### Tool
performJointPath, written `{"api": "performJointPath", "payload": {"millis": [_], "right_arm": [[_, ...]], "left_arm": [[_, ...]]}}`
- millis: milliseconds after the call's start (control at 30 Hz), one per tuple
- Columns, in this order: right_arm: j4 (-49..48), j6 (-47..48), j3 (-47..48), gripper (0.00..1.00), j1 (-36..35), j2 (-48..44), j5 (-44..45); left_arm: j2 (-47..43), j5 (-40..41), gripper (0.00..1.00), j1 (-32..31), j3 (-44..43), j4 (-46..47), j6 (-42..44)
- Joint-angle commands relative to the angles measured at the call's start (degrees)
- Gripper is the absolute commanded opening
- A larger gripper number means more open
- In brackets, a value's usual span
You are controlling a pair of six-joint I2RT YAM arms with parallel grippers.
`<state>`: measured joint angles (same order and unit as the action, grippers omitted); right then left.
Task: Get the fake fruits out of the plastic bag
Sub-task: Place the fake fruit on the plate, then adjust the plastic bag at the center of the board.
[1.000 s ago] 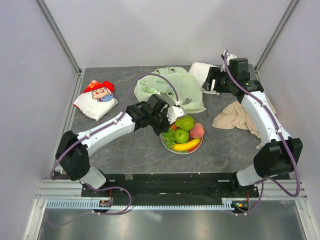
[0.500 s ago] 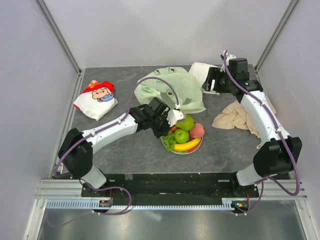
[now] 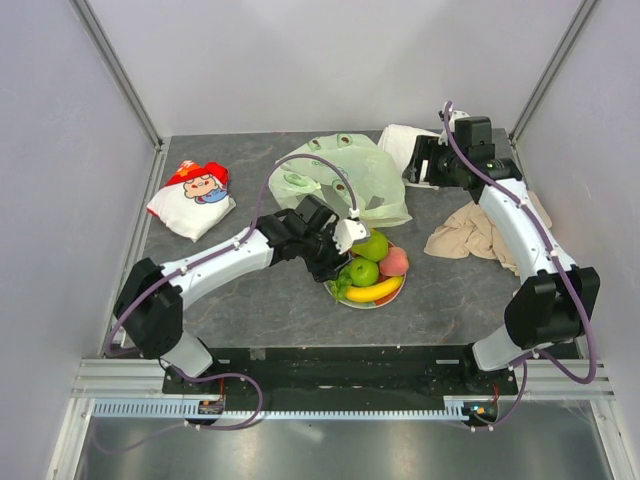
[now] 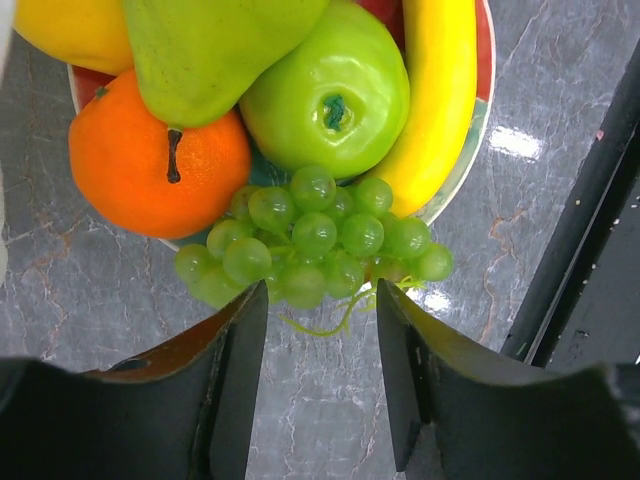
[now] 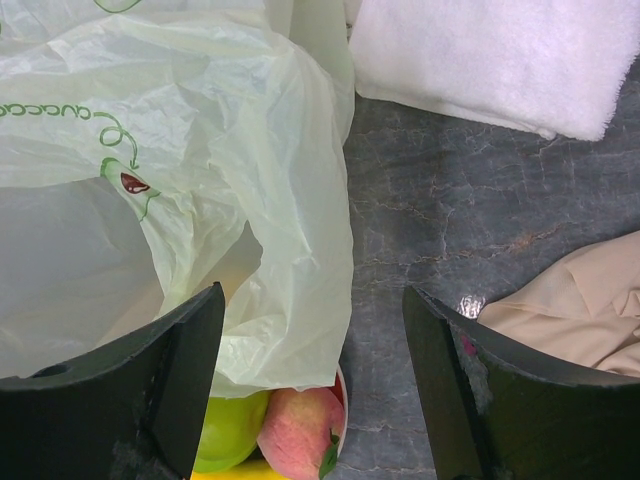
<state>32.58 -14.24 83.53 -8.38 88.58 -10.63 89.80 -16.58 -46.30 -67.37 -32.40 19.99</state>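
The fake fruits lie heaped on a flowered plate (image 3: 399, 288): green pear (image 4: 210, 50), green apple (image 4: 325, 100), orange (image 4: 160, 165), banana (image 4: 435, 100), peach (image 5: 300, 425) and a green grape bunch (image 4: 315, 235) hanging over the plate's rim (image 4: 470, 150). My left gripper (image 4: 315, 320) stands open just short of the grapes, with only the bunch's stem between its fingers. The pale-green plastic bag (image 3: 340, 175) lies crumpled behind the plate, its edge draped over the fruit. Above that edge (image 5: 170, 150) my right gripper (image 5: 312, 300) hangs wide open, holding nothing.
A red-and-white snack packet (image 3: 195, 197) lies at the far left. A folded white towel (image 5: 500, 60) sits at the back right, a beige cloth (image 3: 470, 235) to the right of the plate. Walls close both sides; a black rail runs along the near edge.
My left gripper has shifted slightly toward the plate's near-left rim and its jaws have opened. The right arm has barely moved.
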Motion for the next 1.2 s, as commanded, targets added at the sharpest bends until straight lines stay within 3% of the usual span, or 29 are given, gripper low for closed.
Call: {"api": "performJointPath", "payload": {"millis": [0, 200, 300, 333, 433, 600, 833, 1167], "right_arm": [[-0.76, 0.35, 3.04, 0.8, 0.3, 0.54, 0.26], [-0.67, 3.86, 7.25, 0.8, -1.28, 3.0, -2.02], [-0.76, 7.81, 11.56, 0.81, -4.08, 5.46, -4.83], [-0.85, 8.87, 14.44, 0.81, -5.49, 7.21, -5.71], [-1.29, 9.75, 16.4, 0.79, -8.4, 9.42, -8.08], [-3.3, 7.92, 16.67, 0.75, -11.74, 13.9, -14.49], [-5.77, 0.1, 18.33, 0.64, -12.54, 20.49, -19.07], [-8.06, -6.59, 14.92, 0.6, -14.64, 23.57, -24.35]], "left_arm": [[-6.3, -1.52, 0.59, 0.07, -2.76, 1.03, -1.0], [-15.77, -2.23, 0.7, 0.25, -7.59, -1.96, -0.04], [-19.65, 1.88, 0.76, 1.12, -10.49, 0.05, -1.44], [-19.66, 6.77, 0.81, 2.26, -13.98, 0.15, -1.88], [-16.86, 11.02, 0.85, 5.78, -19.36, -0.46, -2.67], [-6.77, 14.38, 0.89, 12.46, -29.12, -4.06, -3.38], [-0.51, 9.55, 0.89, 16.16, -30.8, -4.07, -1.8], [-8.84, -3.89, 0.84, 16.25, -22.01, -6.34, 6.02]]}}
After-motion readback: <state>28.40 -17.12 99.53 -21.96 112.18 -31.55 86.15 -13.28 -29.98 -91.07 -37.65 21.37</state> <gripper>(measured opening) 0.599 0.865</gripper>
